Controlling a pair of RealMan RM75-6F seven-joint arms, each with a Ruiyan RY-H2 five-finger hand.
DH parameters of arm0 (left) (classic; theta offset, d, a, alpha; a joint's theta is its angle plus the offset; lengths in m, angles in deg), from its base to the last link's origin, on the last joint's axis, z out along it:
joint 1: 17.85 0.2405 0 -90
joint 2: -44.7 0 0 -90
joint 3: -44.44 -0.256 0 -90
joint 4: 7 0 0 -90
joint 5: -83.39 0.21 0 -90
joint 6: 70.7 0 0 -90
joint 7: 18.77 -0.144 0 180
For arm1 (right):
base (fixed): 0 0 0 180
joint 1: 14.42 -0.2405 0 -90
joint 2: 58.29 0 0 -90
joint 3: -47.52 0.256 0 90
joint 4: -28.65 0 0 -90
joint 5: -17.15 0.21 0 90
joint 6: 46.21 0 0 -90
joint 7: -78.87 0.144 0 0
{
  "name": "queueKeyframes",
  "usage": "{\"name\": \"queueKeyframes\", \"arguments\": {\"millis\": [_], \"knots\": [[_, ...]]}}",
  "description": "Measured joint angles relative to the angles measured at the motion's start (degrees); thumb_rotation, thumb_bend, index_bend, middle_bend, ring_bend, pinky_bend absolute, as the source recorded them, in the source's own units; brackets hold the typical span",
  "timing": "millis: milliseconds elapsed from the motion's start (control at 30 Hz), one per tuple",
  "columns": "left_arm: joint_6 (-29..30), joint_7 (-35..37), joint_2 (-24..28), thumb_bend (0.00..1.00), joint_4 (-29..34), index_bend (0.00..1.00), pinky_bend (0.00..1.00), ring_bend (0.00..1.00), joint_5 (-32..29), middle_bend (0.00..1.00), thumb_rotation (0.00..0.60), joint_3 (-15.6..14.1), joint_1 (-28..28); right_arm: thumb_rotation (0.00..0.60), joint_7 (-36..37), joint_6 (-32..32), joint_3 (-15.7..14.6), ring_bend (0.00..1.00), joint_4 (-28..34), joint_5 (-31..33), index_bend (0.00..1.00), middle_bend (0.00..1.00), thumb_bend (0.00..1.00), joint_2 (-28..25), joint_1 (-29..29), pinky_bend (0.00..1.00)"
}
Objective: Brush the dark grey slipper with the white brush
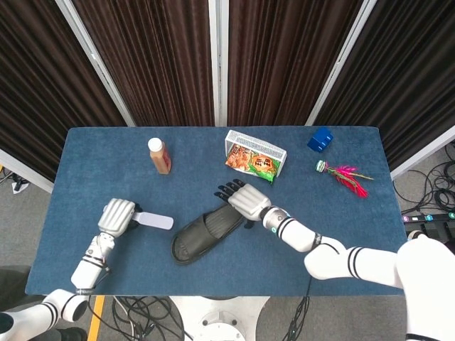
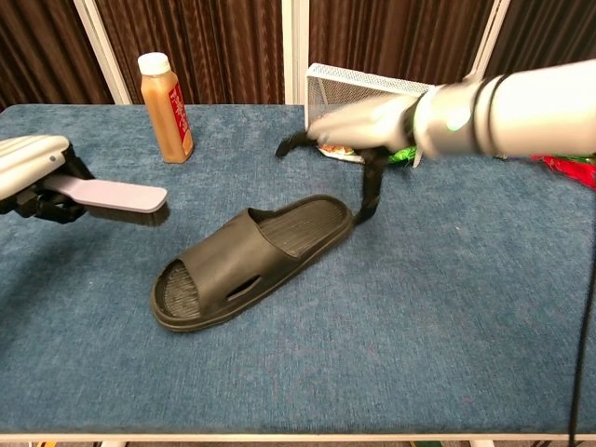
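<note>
left hand [image 1: 117,215] grips flat white plastic brush [image 1: 152,221], clear of dark grey rubber slipper [image 2: 250,261] | right hand [image 1: 245,200] fingers spread, empty, above heel | slipper lies free on counter

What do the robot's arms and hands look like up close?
Both arms are glossy white with black rings at the joints. The left hand and right hand have silvery-grey metal backs and black fingers. A black cable trails by the right arm.
</note>
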Motion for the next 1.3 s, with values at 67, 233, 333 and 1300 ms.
{"name": "queueKeyframes", "arguments": {"millis": [67, 233, 333, 1300], "knots": [[-2.4, -1.1, 0.4, 0.59, -0.2, 0.57, 0.85, 0.64, -1.5, 0.66, 0.600, 0.4, -0.1, 0.600, 0.9, -2.3, -0.1, 0.00, 2.8, -1.3, 0.00, 0.00, 0.00, -3.4, 2.0, 0.00], [-6.4, -4.0, 2.0, 0.44, 1.1, 0.36, 0.60, 0.42, -4.0, 0.44, 0.581, 1.1, -0.3, 0.600, 4.3, -8.3, -1.4, 0.00, 7.8, -5.1, 0.00, 0.00, 0.00, -11.1, 8.2, 0.00], [-7.3, -5.7, 2.8, 0.36, 2.9, 0.30, 0.52, 0.33, -4.7, 0.35, 0.573, 1.3, -0.4, 0.600, 7.9, -11.4, -2.3, 0.00, 10.1, -7.4, 0.00, 0.00, 0.00, -15.2, 11.8, 0.00], [15.7, -7.0, 26.9, 0.23, 24.2, 0.25, 0.35, 0.21, -7.9, 0.23, 0.600, -1.4, 21.0, 0.600, 21.0, -45.0, -9.9, 0.00, 11.0, -19.6, 0.00, 0.02, 0.21, -27.3, 47.9, 0.00]]}}
